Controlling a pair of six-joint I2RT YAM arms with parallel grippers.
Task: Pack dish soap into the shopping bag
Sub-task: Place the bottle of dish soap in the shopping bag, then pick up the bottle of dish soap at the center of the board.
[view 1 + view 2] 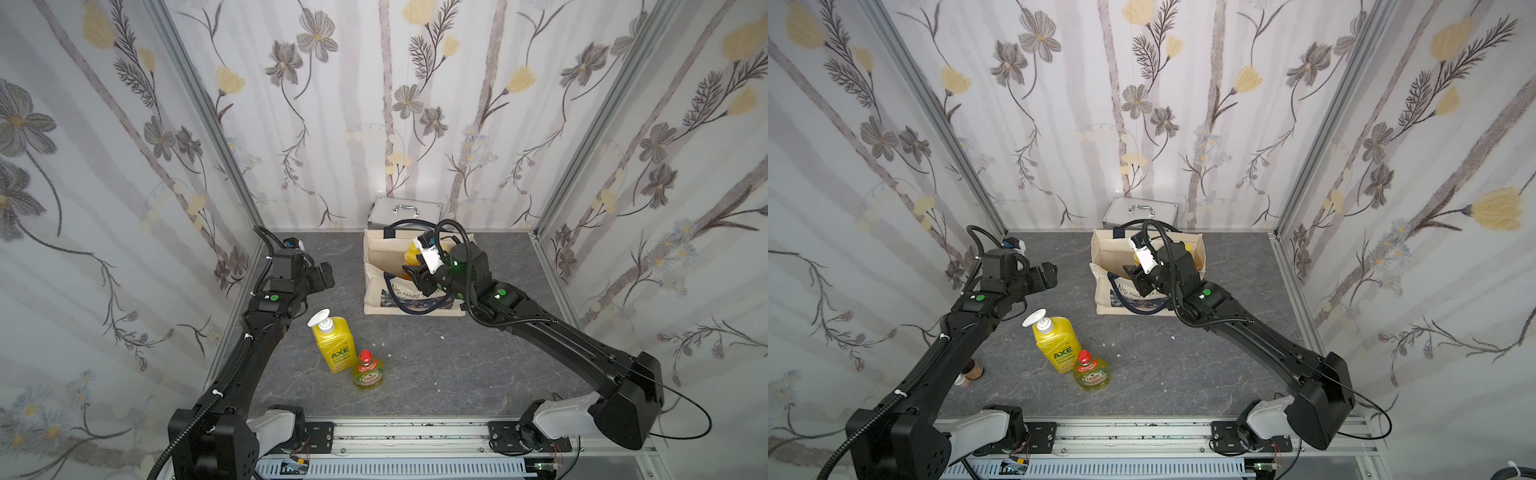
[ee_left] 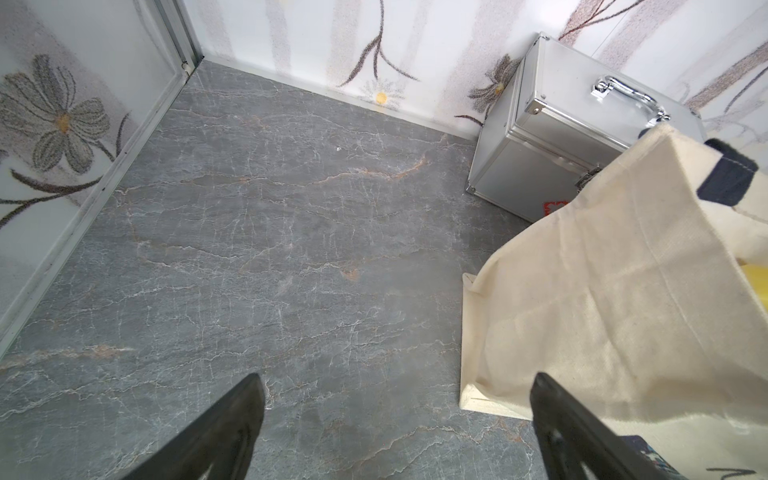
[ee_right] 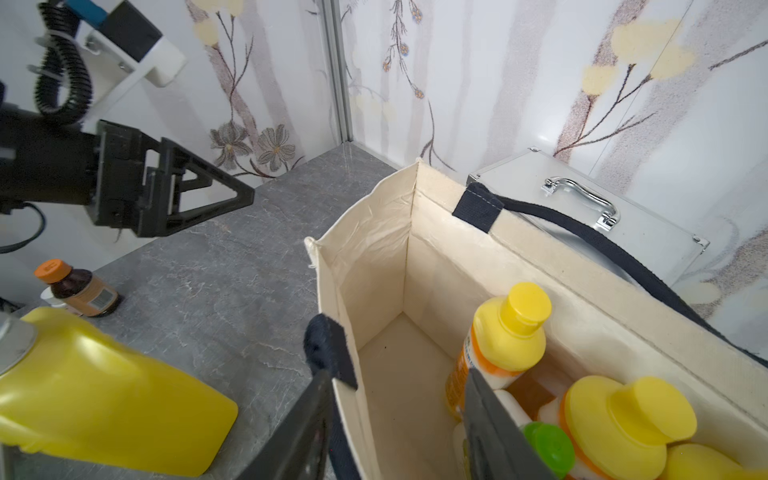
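Note:
The cream shopping bag [image 1: 382, 249] [image 1: 1104, 291] stands open at the back of the table. My right gripper [image 1: 413, 276] [image 3: 397, 374] hovers open over its front wall, one finger outside and one inside, holding nothing. Inside the bag, in the right wrist view, are orange dish soap bottles with yellow caps [image 3: 507, 332] [image 3: 623, 419] and a green-capped one [image 3: 548, 444]. The yellow AXE pump bottle [image 1: 334, 345] [image 3: 104, 382] and the small red-capped Fairy bottle [image 1: 368, 374] stand together on the table in front. My left gripper [image 1: 328, 276] [image 2: 397, 378] is open and empty, left of the bag.
A silver metal case [image 1: 405, 212] [image 2: 561, 137] stands against the back wall right behind the bag. A small brown bottle with an orange cap [image 3: 79, 286] [image 1: 971, 370] sits by the left wall under my left arm. Flowered walls close three sides.

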